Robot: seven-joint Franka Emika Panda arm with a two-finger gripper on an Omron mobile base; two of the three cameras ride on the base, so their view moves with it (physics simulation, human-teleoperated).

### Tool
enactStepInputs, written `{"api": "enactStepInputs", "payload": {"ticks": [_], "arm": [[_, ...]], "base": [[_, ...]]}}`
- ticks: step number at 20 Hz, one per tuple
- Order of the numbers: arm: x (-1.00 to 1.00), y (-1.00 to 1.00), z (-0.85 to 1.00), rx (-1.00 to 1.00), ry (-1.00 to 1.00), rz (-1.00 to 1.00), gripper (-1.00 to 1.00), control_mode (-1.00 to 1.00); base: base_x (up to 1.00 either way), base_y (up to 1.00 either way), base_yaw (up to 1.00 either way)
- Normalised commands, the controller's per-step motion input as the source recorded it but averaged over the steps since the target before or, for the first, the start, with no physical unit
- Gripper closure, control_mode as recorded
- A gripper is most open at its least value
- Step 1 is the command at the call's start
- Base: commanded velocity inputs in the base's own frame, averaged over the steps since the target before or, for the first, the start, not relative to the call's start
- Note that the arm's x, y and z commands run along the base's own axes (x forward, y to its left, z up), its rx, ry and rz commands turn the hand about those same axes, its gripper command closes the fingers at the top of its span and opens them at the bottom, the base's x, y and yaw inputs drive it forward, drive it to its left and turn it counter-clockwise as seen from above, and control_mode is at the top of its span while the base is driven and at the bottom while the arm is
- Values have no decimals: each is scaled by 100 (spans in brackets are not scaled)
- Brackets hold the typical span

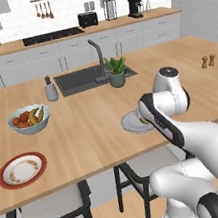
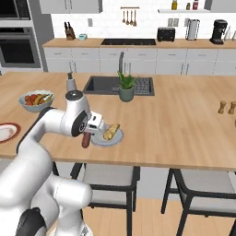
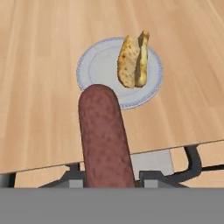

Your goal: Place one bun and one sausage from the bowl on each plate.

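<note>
Sausage (image 3: 105, 135) sitting clamped in hand (image 2: 86, 137), fingers closing tight on it, hanging above counter (image 2: 175, 124) edge just beside blue-rimmed plate (image 3: 94, 65). Bun (image 3: 133, 61) lying on that plate, apart from sausage.

- The gripper (image 3: 108, 177) was clamped on 1 sausage (image 3: 105, 135), its 2 dark finger tips pressing the sausage's lower end from either side.
- The sausage, reddish brown and rough-skinned, ran straight out from the jaws; its rounded far end overlapped the near rim of a plate (image 3: 94, 72).
- The plate, pale grey-blue with a patterned rim, lay ahead of the jaws on a wooden counter (image 3: 39, 87).
- 1 split bun (image 3: 132, 61) sat on the plate, beyond the sausage tip and right of it.
- The counter's edge crossed just ahead of the jaws, with a dark chair frame (image 3: 192, 164) to their right.
</note>
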Motion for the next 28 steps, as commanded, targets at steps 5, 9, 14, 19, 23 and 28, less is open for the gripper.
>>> {"api": "enactStepInputs", "payload": {"ticks": [5,9,14,19,23,28], "arm": [[95,49,-4,0,0,0,100,-100],[100,31,-25,0,3,0,100,-100],[70,-14,-10,0,7,0,100,-100],[5,-29,-18,-1,11,0,100,-100],[-31,-12,-36,0,0,0,100,-100],[23,-1,-45,0,-3,-1,100,-100]], "base": [[0,0,0],[0,0,0],[0,0,0],[0,0,0],[0,0,0],[0,0,0]]}}
